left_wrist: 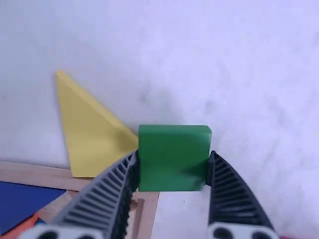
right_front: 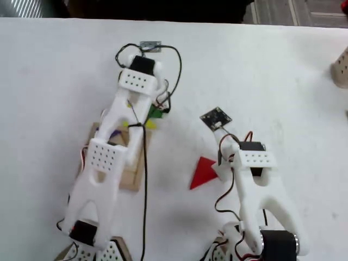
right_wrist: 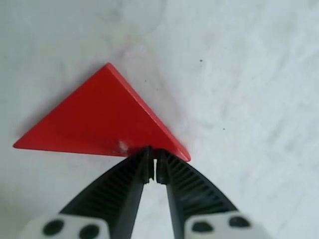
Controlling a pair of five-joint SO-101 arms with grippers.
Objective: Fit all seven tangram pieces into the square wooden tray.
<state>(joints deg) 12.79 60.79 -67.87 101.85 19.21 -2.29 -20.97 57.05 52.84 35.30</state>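
Note:
A green square piece (left_wrist: pixel 172 144) is held up off the white table just outside the wooden tray's rim (left_wrist: pixel 30 174), and my left gripper (left_wrist: pixel 173 159) is shut on it, one finger on each side. A yellow triangle (left_wrist: pixel 84 129) lies flat below it, touching the rim. Inside the tray there is a blue piece (left_wrist: pixel 20 199). From above, the green piece (right_front: pixel 157 113) and yellow triangle (right_front: pixel 150 124) sit past the tray's (right_front: pixel 130 178) far corner, under the left arm. A red triangle (right_wrist: pixel 99 119) lies alone on the table (right_front: pixel 204 173). My right gripper (right_wrist: pixel 152 167) is shut, its tips at the triangle's edge.
A black cable (right_front: pixel 145 206) runs along the tray's right side toward the table's front. A small grey board (right_front: pixel 150 46) lies beyond the left arm. A tan object (right_front: pixel 340 68) stands at the right edge. Open tabletop stretches to the far right and far left.

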